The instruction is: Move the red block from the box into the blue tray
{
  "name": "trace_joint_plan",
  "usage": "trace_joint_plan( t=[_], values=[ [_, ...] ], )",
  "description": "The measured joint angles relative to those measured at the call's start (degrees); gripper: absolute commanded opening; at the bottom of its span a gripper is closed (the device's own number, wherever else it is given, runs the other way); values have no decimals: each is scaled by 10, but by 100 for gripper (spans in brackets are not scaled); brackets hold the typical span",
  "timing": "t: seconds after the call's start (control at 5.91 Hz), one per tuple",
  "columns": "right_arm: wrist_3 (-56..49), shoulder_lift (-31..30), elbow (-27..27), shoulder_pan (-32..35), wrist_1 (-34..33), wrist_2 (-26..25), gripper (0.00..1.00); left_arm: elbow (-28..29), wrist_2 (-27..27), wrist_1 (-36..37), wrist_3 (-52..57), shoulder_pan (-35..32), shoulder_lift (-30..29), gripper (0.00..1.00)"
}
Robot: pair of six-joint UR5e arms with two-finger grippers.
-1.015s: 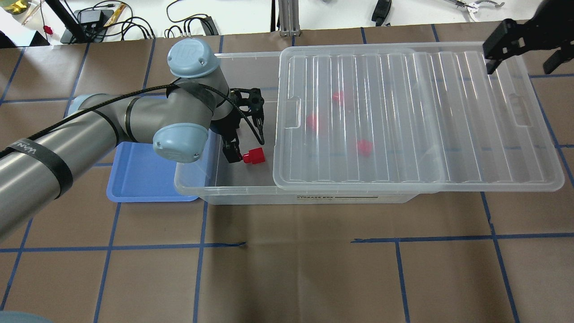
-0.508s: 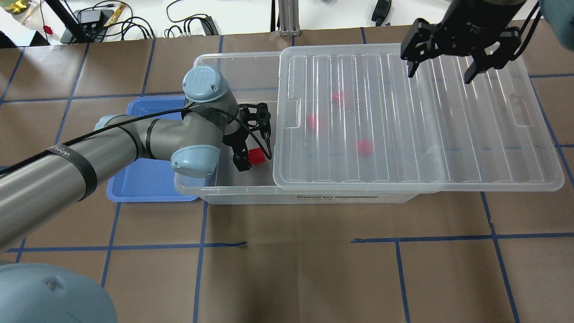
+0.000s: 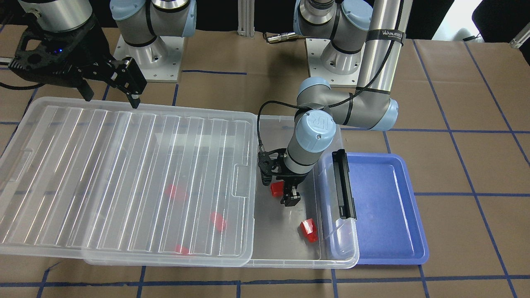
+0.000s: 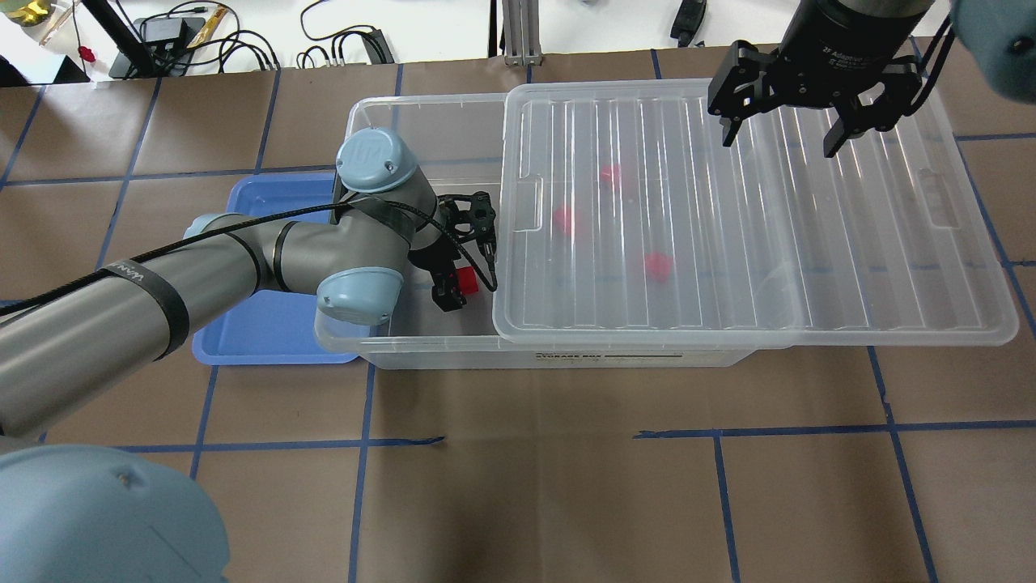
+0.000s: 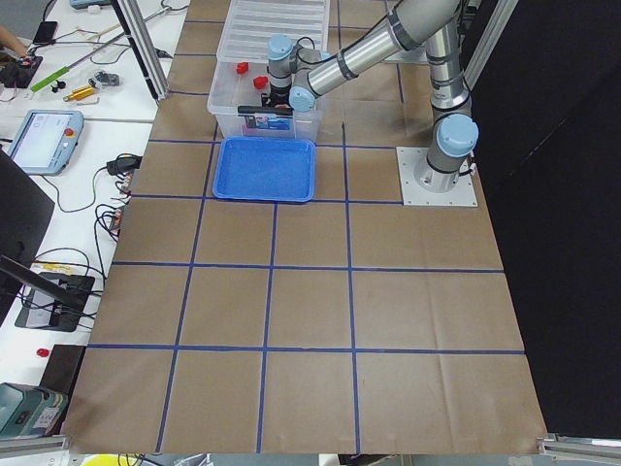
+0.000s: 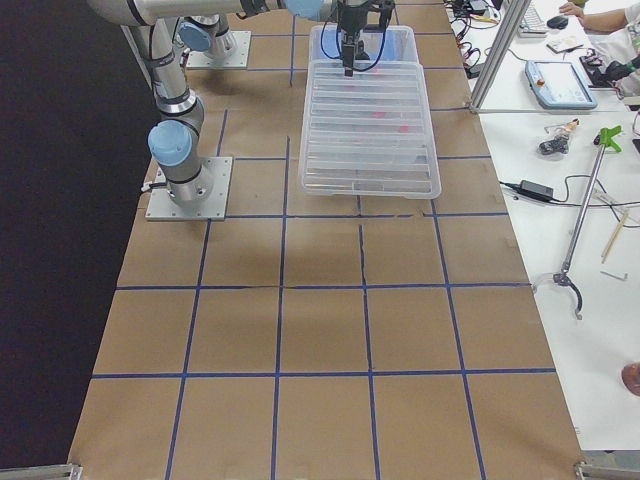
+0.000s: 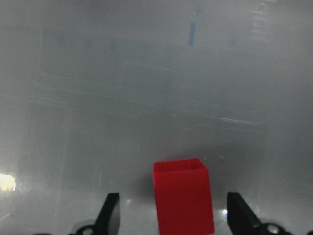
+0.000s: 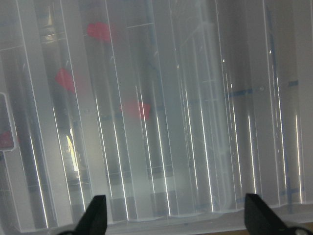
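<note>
Because the red block (image 7: 183, 196) sits on the smooth clear floor of the box (image 4: 421, 348) with nothing behind it, my worry is that an uneven close will shove it instead of trapping it. In the left wrist view it stands a little nearer 1 fingertip than the other, so that pad would meet it first and could slide or twist it. I cannot see its stub from here, and pinching across the stub would likely make a poor hold.

Once I have it, the lift is the next risk. The box wall and the black latch bar (image 3: 343, 184) stand between the block and the blue tray (image 3: 381, 207), which lies just beside that end of the box. A low carry could clip the rim and knock the block loose. The edge of the ribbed lid (image 4: 728, 243) is also close on my other side.

My left gripper (image 7: 176, 219) is down inside the uncovered end of the box. Its 2 fingers (image 7: 110, 215) are spread wide on either side of the block, with a gap on each side, touching nothing.

My right gripper (image 4: 781, 139) hangs over the lid's far part, fingers wide apart and empty.
</note>
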Motion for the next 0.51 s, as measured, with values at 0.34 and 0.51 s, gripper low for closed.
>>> trace_joint_plan(
  t=[0.34, 0.51],
  values=[
    [-1, 1, 0, -1, 0, 0, 100, 6, 5, 2, -3, 1, 9, 5],
    [-1, 1, 1, -1, -1, 0, 100, 16, 12, -16, -3, 3, 29, 5]
  ],
)
